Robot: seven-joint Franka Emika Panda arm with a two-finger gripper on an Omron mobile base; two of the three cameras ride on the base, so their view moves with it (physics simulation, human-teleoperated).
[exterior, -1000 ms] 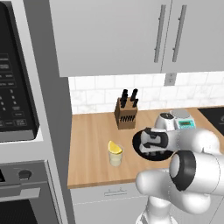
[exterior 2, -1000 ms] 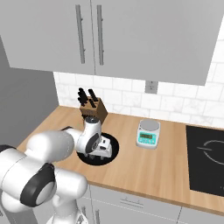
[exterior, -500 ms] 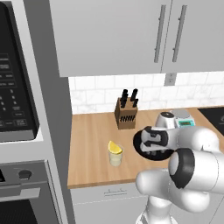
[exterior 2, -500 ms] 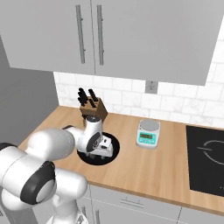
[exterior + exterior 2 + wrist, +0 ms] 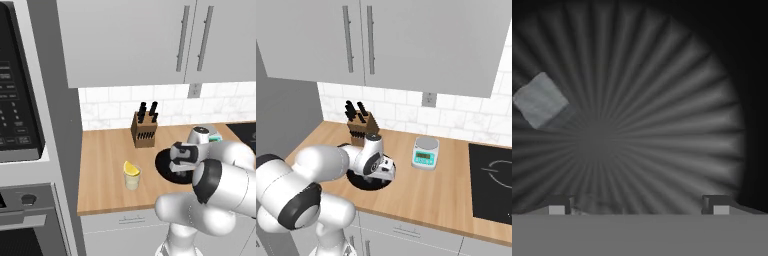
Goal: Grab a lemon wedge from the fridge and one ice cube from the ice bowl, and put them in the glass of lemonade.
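Wooden counter [image 5: 105, 165] under grey cupboards. Wedge [image 5: 131, 169] already sits on the glass [image 5: 132, 180], so the lemon half looks done; ice step left. Gripper [image 5: 637, 202] hangs over the black bowl [image 5: 363, 182], jaws wide apart, holding nothing. Cube [image 5: 540, 100] is pale grey, blocky, lying on the bowl's ribbed floor, off to one side of the fingers.
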